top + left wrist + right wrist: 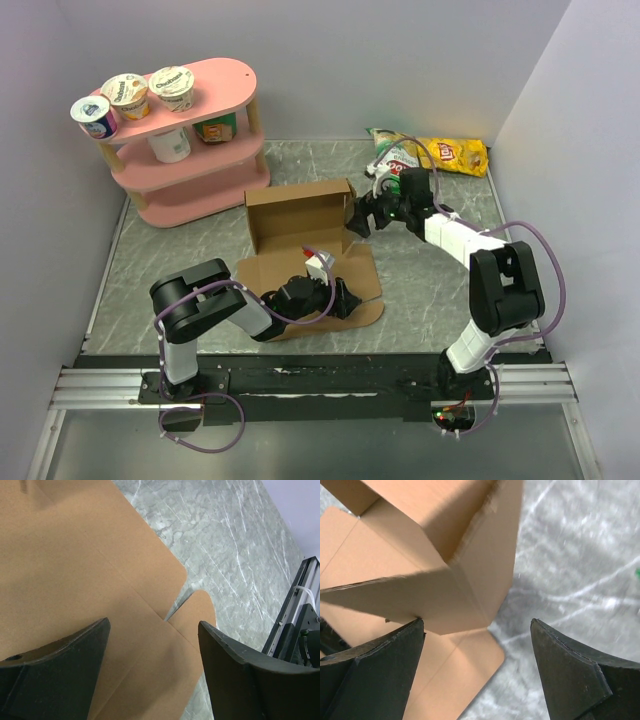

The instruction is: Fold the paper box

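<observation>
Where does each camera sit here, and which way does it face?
Top external: above and behind the bases, looking down on the table, paper box, pink shelf and chip bags; both arms show.
Left wrist: on the left arm, looking down at the box's flat flaps; its own open jaws frame the bottom.
Right wrist: on the right arm, facing the box's raised corner; its own open jaws show.
All three share the box and the marbled table.

I look down on a grey marbled tabletop (430,285) boxed in by plain pale walls (350,60) at the back and both sides. A pink three-tier shelf (222,78) stands in the far-left corner. A metal rail (100,385) runs along the near edge. Lighting is even.
</observation>
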{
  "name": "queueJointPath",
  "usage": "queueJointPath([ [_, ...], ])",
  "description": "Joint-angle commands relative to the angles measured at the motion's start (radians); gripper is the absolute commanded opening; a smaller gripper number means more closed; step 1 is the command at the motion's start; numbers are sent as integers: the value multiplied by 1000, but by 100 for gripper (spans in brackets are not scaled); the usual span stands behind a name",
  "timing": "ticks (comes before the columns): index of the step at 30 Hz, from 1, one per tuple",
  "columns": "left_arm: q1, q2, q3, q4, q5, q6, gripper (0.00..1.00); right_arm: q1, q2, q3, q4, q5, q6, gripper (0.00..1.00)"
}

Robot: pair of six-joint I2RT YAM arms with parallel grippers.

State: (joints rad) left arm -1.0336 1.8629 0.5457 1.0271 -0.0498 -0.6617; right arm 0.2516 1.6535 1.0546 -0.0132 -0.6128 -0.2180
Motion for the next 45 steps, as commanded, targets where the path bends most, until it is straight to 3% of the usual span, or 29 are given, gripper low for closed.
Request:
queueJointPath([
  [1,-3,42,-33,-203,37,13,79,32,38,86,98,5,-50,93],
  [5,-3,42,-39,-200,39,14,79,61,87,143,84,31,-70,92],
  [15,-3,33,-58,-187,42,10,78,98,141,131,246,93,9,86],
  [23,-3,4,-73,-177,33,-1,78,118,161,150,230,214,75,58],
  [26,-3,-31,-72,-193,25,-1,79,118,163,154,205,245,101,52],
  [32,-3,-177,-35,-317,-19,11,87,123,126,96,231,326,163,38],
  [36,-2,-309,14,-438,-70,33,99,124,111,58,245,378,190,26],
  [40,35,-451,48,-584,-127,54,96,124,92,38,228,415,216,15],
  [45,147,-732,65,-837,-219,70,96,124,-12,-22,142,435,255,13],
])
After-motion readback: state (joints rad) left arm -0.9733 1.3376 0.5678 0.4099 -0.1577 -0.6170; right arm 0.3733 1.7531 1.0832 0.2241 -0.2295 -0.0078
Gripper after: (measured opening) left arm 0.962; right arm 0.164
